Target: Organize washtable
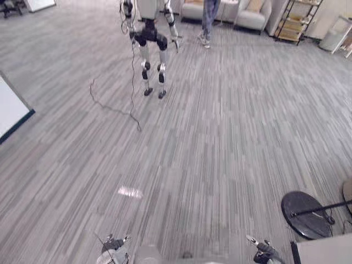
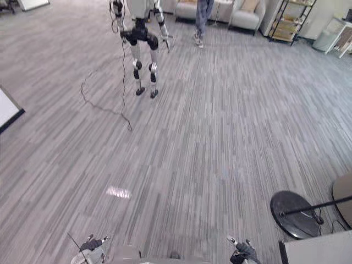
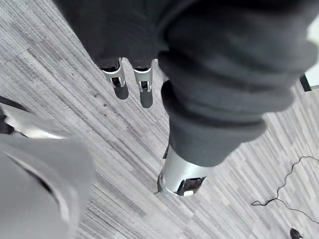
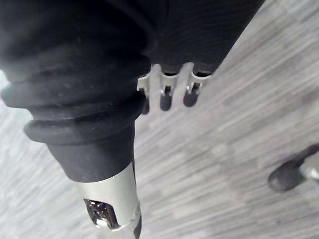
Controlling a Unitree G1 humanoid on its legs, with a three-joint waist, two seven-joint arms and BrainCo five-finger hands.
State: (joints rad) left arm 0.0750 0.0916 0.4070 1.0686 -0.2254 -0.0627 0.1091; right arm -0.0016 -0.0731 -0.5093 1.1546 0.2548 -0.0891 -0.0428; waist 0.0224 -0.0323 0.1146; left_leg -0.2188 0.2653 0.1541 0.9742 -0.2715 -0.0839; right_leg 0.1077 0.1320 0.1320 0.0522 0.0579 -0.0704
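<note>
My left hand (image 1: 114, 248) hangs low at my left side over the grey striped carpet (image 1: 220, 143). Its fingers (image 3: 115, 75) point down, loosely straight, the thumb (image 3: 180, 172) stands apart from them, and nothing is in the grasp. My right hand (image 1: 264, 251) hangs low at my right side in the same way. Its fingers (image 4: 167, 94) are relaxed in a row, the thumb (image 4: 112, 199) is clear of them, and it holds nothing.

Just beside my right hand, at the lower right edge, lies the corner of a white slab (image 1: 324, 250). It may be a tabletop, but I cannot tell whether it is the washtable. Just beyond it a round black stand base (image 1: 305, 212) sits on the carpet with a black pole (image 1: 324, 207) running off to the right.

Well away across the floor another humanoid robot (image 1: 152, 41) stands upright. A person (image 1: 208, 22) stands farther back near a pale armchair (image 1: 253, 14), and a shelf rack (image 1: 297, 19) is to the right of that. A white board (image 1: 11, 113) with a dark edge sits at the left.
</note>
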